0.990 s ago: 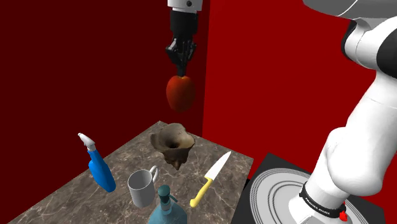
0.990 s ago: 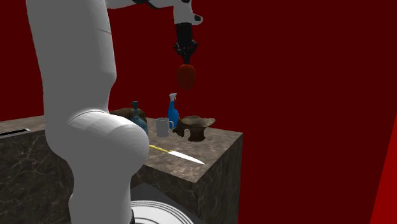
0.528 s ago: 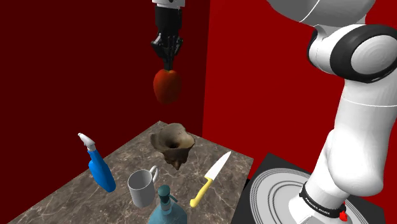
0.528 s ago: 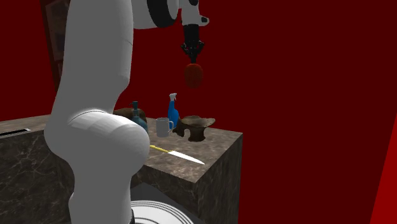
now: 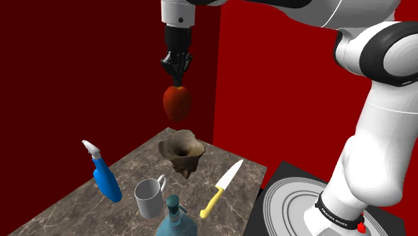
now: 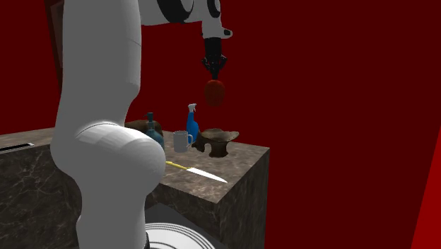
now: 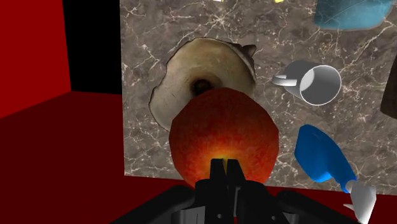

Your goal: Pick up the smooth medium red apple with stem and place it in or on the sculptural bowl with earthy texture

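gripper [image 7: 224, 168]: fingers nearly together, pinching the apple's top
apple [image 7: 222, 133]: red-orange, in front of the bowl, hiding part of its rim
bowl [image 7: 191, 70]: beige-brown, ragged rim, on marble counter [image 7: 143, 133]
mug [image 7: 316, 84]: white, beside the bowl
spray bottle [image 7: 321, 156]: blue, farther from the bowl than the mug

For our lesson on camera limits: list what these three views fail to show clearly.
1. Apple stem: wrist view, hidden by the jaws.
2. Bowl, part of its rim: wrist view, covered by the apple.
3. Teal bottle base: shoulder view, cut off by the bottom edge.
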`<action>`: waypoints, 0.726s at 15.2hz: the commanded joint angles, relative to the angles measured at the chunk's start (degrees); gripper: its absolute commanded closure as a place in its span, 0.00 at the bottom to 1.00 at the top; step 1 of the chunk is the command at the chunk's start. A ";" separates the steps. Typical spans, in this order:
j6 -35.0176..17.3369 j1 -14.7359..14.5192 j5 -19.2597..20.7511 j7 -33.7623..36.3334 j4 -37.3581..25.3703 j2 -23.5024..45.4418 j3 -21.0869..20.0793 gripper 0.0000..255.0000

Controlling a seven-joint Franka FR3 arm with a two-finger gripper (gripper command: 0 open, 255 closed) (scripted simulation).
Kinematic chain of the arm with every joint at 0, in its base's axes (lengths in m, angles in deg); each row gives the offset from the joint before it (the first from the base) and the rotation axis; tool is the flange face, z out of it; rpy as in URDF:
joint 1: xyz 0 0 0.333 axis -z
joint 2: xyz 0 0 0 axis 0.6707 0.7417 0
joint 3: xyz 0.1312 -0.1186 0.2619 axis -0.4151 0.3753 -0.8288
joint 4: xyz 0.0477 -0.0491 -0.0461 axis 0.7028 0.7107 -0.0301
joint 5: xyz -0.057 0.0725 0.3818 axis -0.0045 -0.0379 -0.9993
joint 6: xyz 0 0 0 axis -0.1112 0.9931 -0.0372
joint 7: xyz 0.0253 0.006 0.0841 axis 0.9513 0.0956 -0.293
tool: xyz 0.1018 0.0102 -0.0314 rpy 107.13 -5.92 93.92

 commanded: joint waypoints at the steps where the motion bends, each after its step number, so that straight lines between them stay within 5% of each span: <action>1: -1.96 0.24 -0.29 -0.14 2.66 -0.78 0.11 1.00; 11: -10.54 0.80 -1.10 -0.35 13.51 -3.20 0.39 1.00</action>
